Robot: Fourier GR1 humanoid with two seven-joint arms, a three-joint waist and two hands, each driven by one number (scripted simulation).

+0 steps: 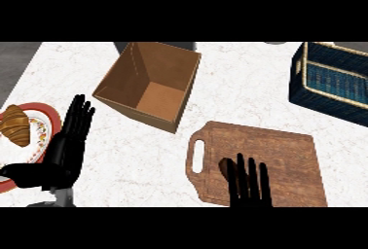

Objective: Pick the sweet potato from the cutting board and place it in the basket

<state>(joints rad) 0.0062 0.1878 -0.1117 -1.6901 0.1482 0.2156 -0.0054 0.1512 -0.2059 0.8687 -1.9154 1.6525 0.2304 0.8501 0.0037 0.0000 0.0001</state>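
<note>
I look steeply down on a white marbled worktop [237, 82]. My right hand [248, 187] comes in from the lower edge and lies over the near part of a wooden cutting board [284, 155], fingers straight and pointing away from me, spread narrowly. A small dark reddish shape shows at the left of those fingers, touching them; I take it for the sweet potato [224, 167], mostly hidden under the hand. I cannot tell whether the fingers grip it.

The board has a handle slot on its left side. The basket [334, 80], dark blue with a pale rim, stands at the far right, well apart from the board. An open brown cardboard box [147, 82] sits tilted at the far middle.

My left hand [68, 141] rests at the left with fingers straight and relaxed, holding nothing, just beside a red-rimmed plate [45, 114] that carries a croissant [16, 125].
</note>
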